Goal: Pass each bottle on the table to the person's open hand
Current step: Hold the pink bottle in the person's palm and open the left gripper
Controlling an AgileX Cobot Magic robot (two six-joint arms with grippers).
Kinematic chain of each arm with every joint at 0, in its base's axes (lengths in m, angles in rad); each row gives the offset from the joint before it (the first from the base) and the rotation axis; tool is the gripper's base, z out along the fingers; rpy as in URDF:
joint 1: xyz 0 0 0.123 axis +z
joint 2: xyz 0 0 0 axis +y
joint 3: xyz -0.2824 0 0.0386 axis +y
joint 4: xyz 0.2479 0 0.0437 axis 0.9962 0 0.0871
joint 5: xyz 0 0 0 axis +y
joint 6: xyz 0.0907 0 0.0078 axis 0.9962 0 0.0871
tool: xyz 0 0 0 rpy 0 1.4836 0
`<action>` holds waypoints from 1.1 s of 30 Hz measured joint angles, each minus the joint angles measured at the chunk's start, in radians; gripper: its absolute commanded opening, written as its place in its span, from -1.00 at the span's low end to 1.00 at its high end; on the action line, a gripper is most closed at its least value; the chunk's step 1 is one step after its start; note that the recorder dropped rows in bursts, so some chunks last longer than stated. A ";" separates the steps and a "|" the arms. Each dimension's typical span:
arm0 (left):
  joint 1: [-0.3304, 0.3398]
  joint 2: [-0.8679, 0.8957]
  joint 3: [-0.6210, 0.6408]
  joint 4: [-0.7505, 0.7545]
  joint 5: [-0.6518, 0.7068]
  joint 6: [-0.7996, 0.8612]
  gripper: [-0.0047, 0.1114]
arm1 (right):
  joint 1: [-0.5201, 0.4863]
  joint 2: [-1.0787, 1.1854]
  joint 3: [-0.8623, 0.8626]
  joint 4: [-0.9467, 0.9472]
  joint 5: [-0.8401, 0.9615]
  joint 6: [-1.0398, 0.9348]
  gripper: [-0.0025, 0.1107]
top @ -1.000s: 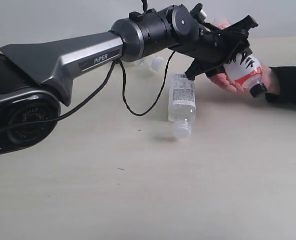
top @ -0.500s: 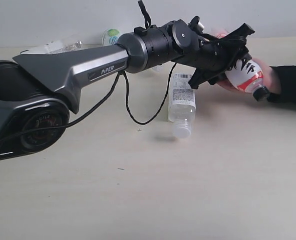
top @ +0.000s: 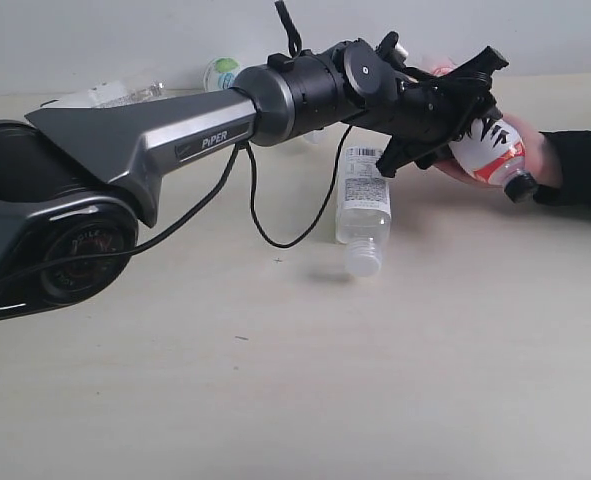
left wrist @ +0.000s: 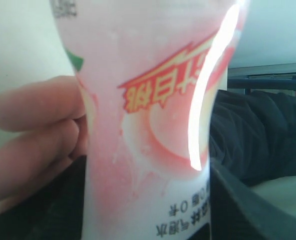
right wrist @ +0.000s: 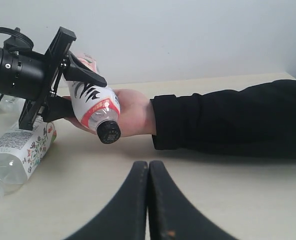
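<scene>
My left gripper (top: 465, 120) is shut on the pink-red labelled bottle (top: 490, 145), which is tilted with its black cap (top: 518, 186) pointing down to the right. The bottle lies against the palm of the person's open hand (top: 453, 168), black sleeve at the wrist. In the left wrist view the bottle (left wrist: 153, 125) fills the picture, with the hand's fingers (left wrist: 32, 130) beside it. The right wrist view shows the bottle (right wrist: 95, 102) in the hand (right wrist: 132, 112). My right gripper (right wrist: 149, 167) is shut and empty, high over the table (top: 375, 380).
A barcode-labelled bottle (top: 363, 195) lies on the table under my left arm, its white cap (top: 363, 260) toward the front. A green-white bottle (top: 220, 72) and a clear one (top: 105, 95) sit at the back left. A black cable (top: 275, 215) hangs from the arm.
In the first half second my left arm shifted and carried the bottle slightly right, deeper into the hand, uncovering the back bottles. Since then nothing has moved.
</scene>
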 measured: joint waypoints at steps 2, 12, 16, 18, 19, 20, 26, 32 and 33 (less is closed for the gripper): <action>0.000 0.000 0.000 0.000 0.000 0.000 -0.92 | 0.000 0.000 0.000 0.000 0.000 0.000 -0.96; 0.000 0.000 0.000 0.004 0.012 0.015 -0.92 | 0.000 0.000 0.000 0.000 0.000 0.000 -0.96; 0.000 0.000 0.000 0.004 0.023 0.033 -0.92 | 0.000 0.000 0.000 0.000 0.000 0.000 -0.96; 0.000 0.000 0.000 0.004 0.025 0.037 -0.92 | 0.000 0.000 0.000 0.000 0.000 0.000 -0.96; 0.000 0.000 0.000 0.004 0.025 0.037 -0.91 | 0.000 0.000 0.000 0.000 0.000 0.000 -0.96; 0.000 0.000 0.000 0.002 0.026 0.039 -0.89 | 0.000 0.000 0.000 0.000 0.000 0.000 -0.96; 0.000 0.000 0.000 0.000 0.026 0.041 -0.36 | 0.000 0.000 0.000 0.000 0.000 0.000 -0.96; 0.000 0.000 0.000 0.000 0.027 0.041 -0.03 | 0.000 0.000 0.000 0.000 0.000 0.000 -0.96; 0.000 0.000 0.000 0.000 0.027 0.041 -0.03 | 0.000 0.000 0.000 0.000 0.000 0.000 -0.96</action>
